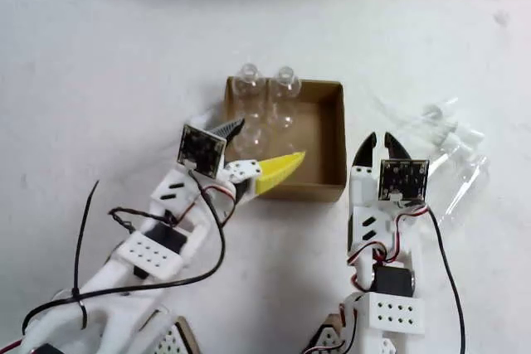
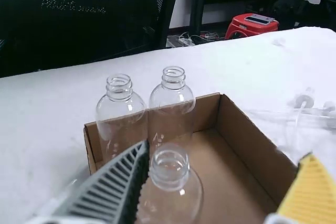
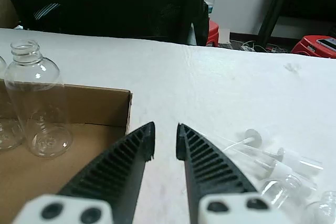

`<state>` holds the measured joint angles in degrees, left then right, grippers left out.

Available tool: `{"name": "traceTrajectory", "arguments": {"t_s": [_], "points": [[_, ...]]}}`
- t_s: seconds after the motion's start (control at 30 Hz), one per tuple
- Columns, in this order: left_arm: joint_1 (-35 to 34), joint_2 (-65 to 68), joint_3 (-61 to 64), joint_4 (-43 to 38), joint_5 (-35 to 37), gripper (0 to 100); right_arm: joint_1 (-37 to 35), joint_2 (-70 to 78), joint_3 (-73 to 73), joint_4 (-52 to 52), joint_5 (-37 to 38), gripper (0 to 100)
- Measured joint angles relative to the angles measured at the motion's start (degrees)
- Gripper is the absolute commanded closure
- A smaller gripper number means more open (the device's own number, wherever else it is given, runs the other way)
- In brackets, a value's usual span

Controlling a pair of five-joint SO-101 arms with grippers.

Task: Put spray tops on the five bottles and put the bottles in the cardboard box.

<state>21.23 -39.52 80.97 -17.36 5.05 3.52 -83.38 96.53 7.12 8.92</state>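
Cardboard box (image 1: 319, 191): brown, shallow, open-topped, sits flat near mid-table.

First bottle (image 1: 248, 80) and second bottle (image 1: 284, 82): clear, round-shouldered, necks open with no tops fitted; stand upright side by side inside the box against its 12 o'clock wall, towards the 11 o'clock corner.

Third bottle (image 2: 170, 177): same kind, also uncapped; stands upright in the box at 6 o'clock of the first bottle, close to the 9 o'clock wall.

Spray tops (image 1: 448, 126): clear with thin dip tubes; lie loose on the table at 3 o'clock of the box, apart from it.

Further bottles (image 1: 465, 178): clear, lie on their sides at the 6 o'clock end of that heap; count unclear.
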Motion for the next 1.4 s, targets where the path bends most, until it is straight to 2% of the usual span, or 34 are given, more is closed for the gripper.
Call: {"name": "traceTrajectory", "arguments": {"t_s": [0.27, 0.53, 0.7, 0.9, 0.97, 1.07, 1.2, 1.4], "points": [[0.00, -4.31, 0.44, 0.70, 0.18, 60, 0.00, 0.00, 0.00, 0.00, 0.00, 93.9], [-0.09, -15.38, 0.44, 14.42, 0.88, 60, 0.00, 0.00, 0.00, 0.00, 0.00, 93.9], [-4.48, -27.87, -0.09, 26.90, 6.33, 60, 0.00, 0.00, 0.00, 0.00, 0.00, 93.9], [-8.79, -42.29, -8.00, 51.25, 7.30, 60, 0.00, 0.00, 0.00, 0.00, 0.00, 93.9], [-9.85, -43.96, -10.02, 56.70, 7.30, 60, 0.00, 0.00, 0.00, 0.00, 0.00, 93.9], [-11.08, -43.96, -11.25, 58.64, 7.30, 60, 0.00, 0.00, 0.00, 0.00, 0.00, 93.9], [-12.57, -41.67, -11.43, 57.41, 7.30, 61, 0.00, 0.00, 0.00, 0.00, 0.00, 93.9], [-18.46, -31.74, -16.97, 54.59, 7.30, 80, 0.00, 0.00, 0.00, 0.00, 0.00, 93.9]]}}
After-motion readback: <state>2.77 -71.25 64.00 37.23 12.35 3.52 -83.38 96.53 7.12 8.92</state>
